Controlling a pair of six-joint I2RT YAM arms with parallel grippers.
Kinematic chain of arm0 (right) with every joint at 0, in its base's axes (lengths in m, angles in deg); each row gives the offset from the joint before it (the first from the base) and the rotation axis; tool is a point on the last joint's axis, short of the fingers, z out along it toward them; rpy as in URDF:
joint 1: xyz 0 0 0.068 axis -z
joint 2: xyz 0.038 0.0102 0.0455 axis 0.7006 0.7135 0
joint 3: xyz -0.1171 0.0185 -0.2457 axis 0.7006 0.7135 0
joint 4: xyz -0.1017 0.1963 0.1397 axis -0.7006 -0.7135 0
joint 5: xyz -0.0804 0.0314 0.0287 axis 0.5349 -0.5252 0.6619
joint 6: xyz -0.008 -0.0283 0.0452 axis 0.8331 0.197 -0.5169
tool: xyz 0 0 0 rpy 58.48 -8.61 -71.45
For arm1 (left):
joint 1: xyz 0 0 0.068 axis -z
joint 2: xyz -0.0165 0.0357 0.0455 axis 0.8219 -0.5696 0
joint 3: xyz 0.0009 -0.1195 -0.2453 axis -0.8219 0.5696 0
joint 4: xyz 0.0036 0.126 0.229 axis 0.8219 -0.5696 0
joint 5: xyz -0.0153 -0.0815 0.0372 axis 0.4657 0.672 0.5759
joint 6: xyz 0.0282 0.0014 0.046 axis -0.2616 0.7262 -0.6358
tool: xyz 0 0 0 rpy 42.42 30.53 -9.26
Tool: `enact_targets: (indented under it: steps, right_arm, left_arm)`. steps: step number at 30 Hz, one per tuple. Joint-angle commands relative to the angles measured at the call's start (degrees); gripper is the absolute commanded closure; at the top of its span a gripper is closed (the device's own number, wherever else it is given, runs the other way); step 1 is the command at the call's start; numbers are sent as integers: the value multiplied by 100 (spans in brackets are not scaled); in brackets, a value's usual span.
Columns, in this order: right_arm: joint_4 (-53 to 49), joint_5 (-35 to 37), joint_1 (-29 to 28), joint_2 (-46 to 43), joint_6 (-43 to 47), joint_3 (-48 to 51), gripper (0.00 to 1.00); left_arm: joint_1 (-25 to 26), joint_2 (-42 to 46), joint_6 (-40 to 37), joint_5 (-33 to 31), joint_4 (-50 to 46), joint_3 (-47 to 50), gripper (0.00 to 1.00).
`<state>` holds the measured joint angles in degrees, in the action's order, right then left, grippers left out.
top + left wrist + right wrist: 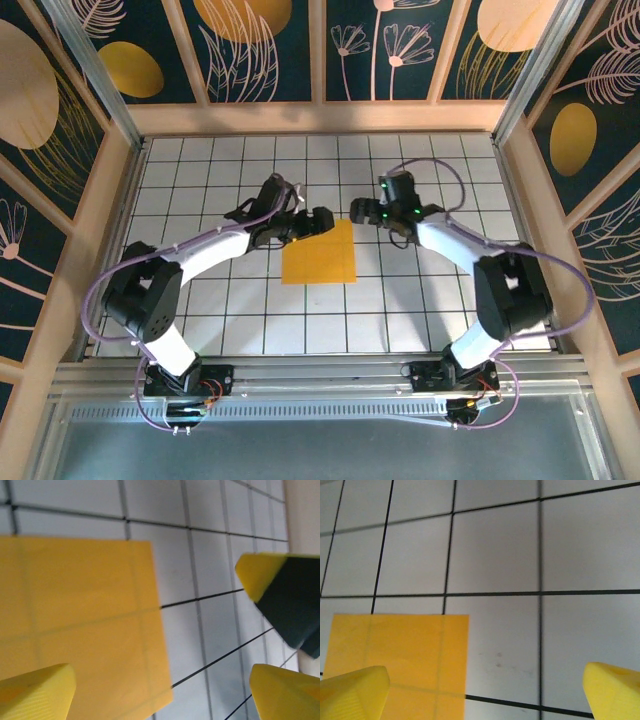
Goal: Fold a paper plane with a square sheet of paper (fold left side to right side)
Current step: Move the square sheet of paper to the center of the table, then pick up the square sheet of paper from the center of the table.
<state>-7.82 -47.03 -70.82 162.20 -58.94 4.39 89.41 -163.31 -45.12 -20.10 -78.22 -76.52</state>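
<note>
The orange-yellow square sheet of paper (320,252) lies flat near the middle of the gridded tabletop (200,170), with nothing holding it. The left gripper (322,219) sits at the sheet's far left corner, fingers (37,692) spread wide and empty. The right gripper (360,210) is just off the far right corner, its jaws also wide apart and gripping nothing.

Sheet (320,253) lies flat on surface (250,320), mid-grid. L end effector (322,218) sits at sheet's far edge, left of centre. R end effector (364,212) sits just past sheet's far-right corner. Arm bases (190,380) lie well nearer than sheet, one per side.
</note>
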Motion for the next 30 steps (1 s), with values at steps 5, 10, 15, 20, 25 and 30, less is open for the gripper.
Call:
enact_targets:
  steps: [5, 10, 15, 20, 25, 30]
  right_arm:
    - [-733, 430, -643, 1219, 193, -1151, 1]
    - [-841, 371, -818, 1798, 193, -1609, 4]
    - [-997, 379, -922, 2142, 211, -1816, 4]
    - [-1067, 348, -982, 2263, 211, -1802, 4]
    - [-1222, 250, -1099, 2307, 237, -1819, 4]
    - [-1438, 180, -1228, 2352, 220, -1871, 7]
  left_arm:
    - [-38, 65, 20, -243, -167, 909, 34]
    - [-38, -137, 16, -147, -91, 996, 50]
    - [-45, -280, -35, -224, -129, 1021, 59]
    - [-39, -579, 13, -181, -41, 1091, 66]
    - [-38, -671, 35, -241, 3, 1133, 71]
    - [-38, -724, 54, -268, 49, 1124, 72]
